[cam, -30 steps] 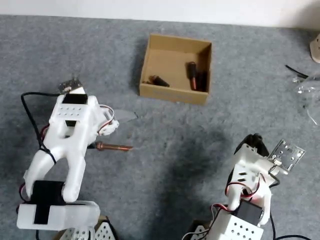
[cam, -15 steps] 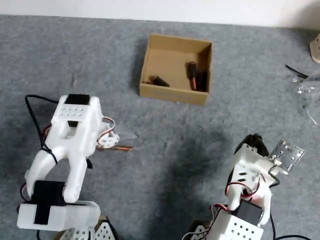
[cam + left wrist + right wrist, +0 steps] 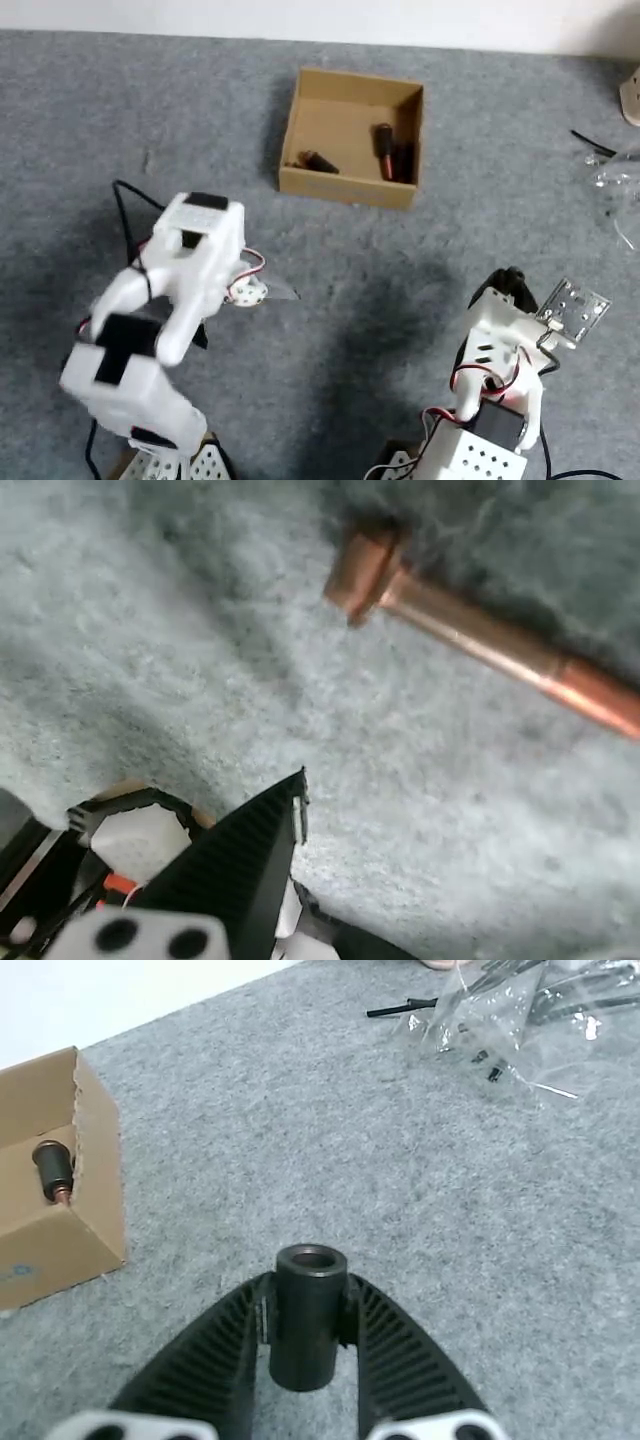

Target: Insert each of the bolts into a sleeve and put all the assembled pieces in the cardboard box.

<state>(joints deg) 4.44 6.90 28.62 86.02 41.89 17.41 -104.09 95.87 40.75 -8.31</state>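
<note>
A copper bolt (image 3: 480, 630) lies on the grey carpet in the left wrist view, apart from my left gripper's black finger (image 3: 245, 845). From above, my left gripper (image 3: 250, 308) hovers low over that spot, open, its clear finger (image 3: 283, 292) pointing right; the arm hides the bolt. My right gripper (image 3: 308, 1355) is shut on an upright black sleeve (image 3: 308, 1310), held at the front right (image 3: 507, 285). The cardboard box (image 3: 345, 190) stands at the back centre with three assembled pieces (image 3: 383, 150) inside; its corner (image 3: 50, 1230) and one piece (image 3: 52, 1165) show in the right wrist view.
Clear plastic bags with small parts and a black cable (image 3: 608, 165) lie at the far right edge (image 3: 520, 1010). Open carpet stretches between the two arms and in front of the box.
The left arm has swung right and turned, covering the bolt that showed beside it a second ago. The right arm and its sleeve have kept still.
</note>
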